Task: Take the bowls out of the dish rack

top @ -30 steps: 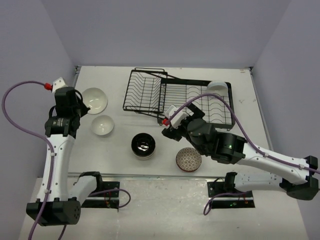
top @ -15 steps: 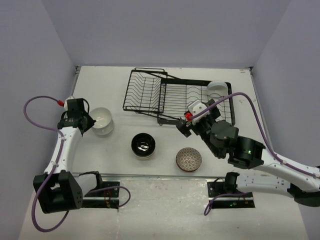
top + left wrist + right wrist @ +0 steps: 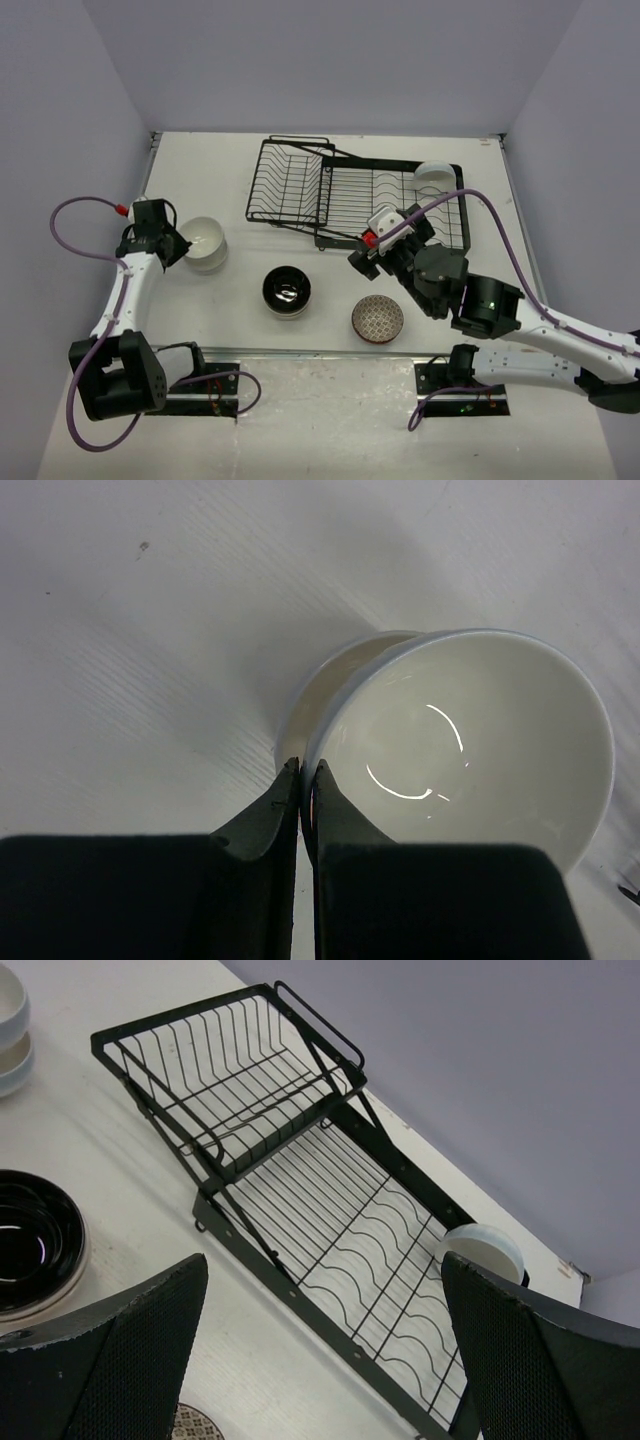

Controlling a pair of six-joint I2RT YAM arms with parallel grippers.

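left gripper [image 3: 303,775] pinches white bowl [image 3: 470,740] rim
it sits in another bowl [image 3: 320,690]; right gripper [image 3: 322,1260] wide open facing rack [image 3: 324,195].

Left arm [image 3: 128,292] bent low, jaws pinching white bowl [image 3: 470,730] rim — right arm [image 3: 485,302] outstretched, jaws wide apart.

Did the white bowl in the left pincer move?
Yes. Relative to the dish rack, the white bowl came toward the arms and now sits in the second white bowl, left pincer shut on its rim.
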